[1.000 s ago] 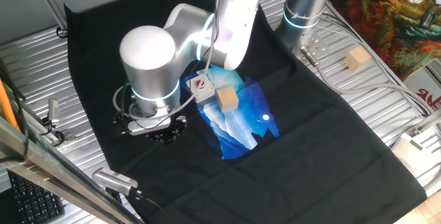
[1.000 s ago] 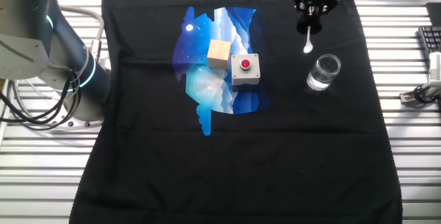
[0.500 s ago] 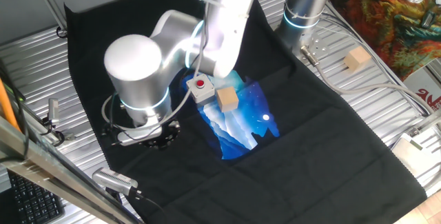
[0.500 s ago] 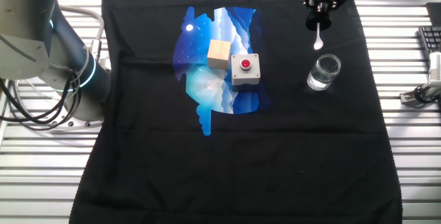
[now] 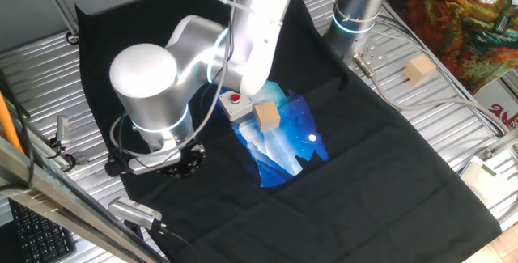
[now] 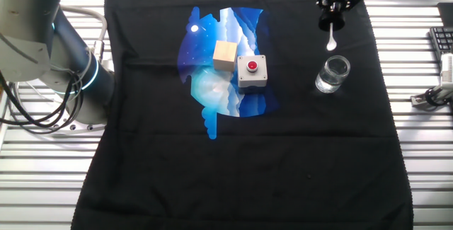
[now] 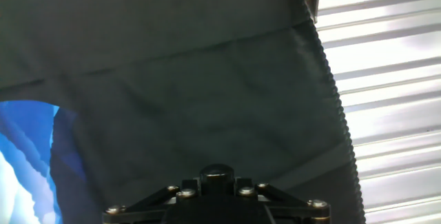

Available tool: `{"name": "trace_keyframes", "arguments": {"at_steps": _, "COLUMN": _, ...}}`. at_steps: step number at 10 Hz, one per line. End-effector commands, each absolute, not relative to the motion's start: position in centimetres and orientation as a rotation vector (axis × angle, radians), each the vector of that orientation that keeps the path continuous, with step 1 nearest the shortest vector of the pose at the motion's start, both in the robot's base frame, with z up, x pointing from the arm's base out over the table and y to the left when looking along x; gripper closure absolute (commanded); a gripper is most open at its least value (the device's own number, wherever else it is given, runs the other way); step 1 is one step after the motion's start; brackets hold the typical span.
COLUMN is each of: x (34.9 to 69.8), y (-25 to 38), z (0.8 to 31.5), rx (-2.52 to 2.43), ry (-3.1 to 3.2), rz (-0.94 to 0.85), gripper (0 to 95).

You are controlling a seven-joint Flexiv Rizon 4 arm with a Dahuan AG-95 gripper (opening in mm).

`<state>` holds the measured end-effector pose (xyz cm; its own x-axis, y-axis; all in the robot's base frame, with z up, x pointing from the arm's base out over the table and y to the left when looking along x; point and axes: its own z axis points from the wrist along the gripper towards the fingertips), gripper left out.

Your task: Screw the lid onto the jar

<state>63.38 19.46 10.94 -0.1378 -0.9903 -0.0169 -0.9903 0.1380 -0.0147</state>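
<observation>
A black cloth (image 6: 233, 159) covers most of the ribbed metal table (image 6: 425, 173), with a blue and white printed patch (image 6: 212, 81) near its middle. The silver arm (image 5: 162, 85) bends over the cloth's edge. On the patch sit a tan wooden cube (image 6: 225, 54) and, touching it, a grey box with a red button (image 6: 252, 71). Well apart from them stands the jar (image 6: 333, 73), upright and uncovered. Above and just beside it hangs the gripper (image 6: 334, 19), clamped around the lid (image 6: 333, 23), whose white tip points down, clear of the jar's rim.
</observation>
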Motion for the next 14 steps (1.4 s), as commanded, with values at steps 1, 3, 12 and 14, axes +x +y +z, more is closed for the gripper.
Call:
{"name": "trace_keyframes", "arguments": {"at_steps": 1, "x": 63.3, "y": 19.3, "z": 11.0, "rx": -2.045, "ry": 2.350, "rz": 0.000, "gripper": 95.0}}
{"name": "trace_keyframes", "arguments": {"at_steps": 3, "x": 63.4, "y": 19.0, "z": 10.9, "rx": -2.044, "ry": 2.347, "rz": 0.004, "gripper": 95.0}}
{"name": "trace_keyframes", "arguments": {"at_steps": 12, "x": 64.2, "y": 17.9, "z": 10.8, "rx": -2.055, "ry": 2.334, "rz": 0.030, "gripper": 95.0}}
{"name": "trace_keyframes", "arguments": {"at_steps": 14, "x": 64.5, "y": 17.4, "z": 11.1, "rx": -2.067, "ry": 2.327, "rz": 0.037, "gripper": 95.0}}
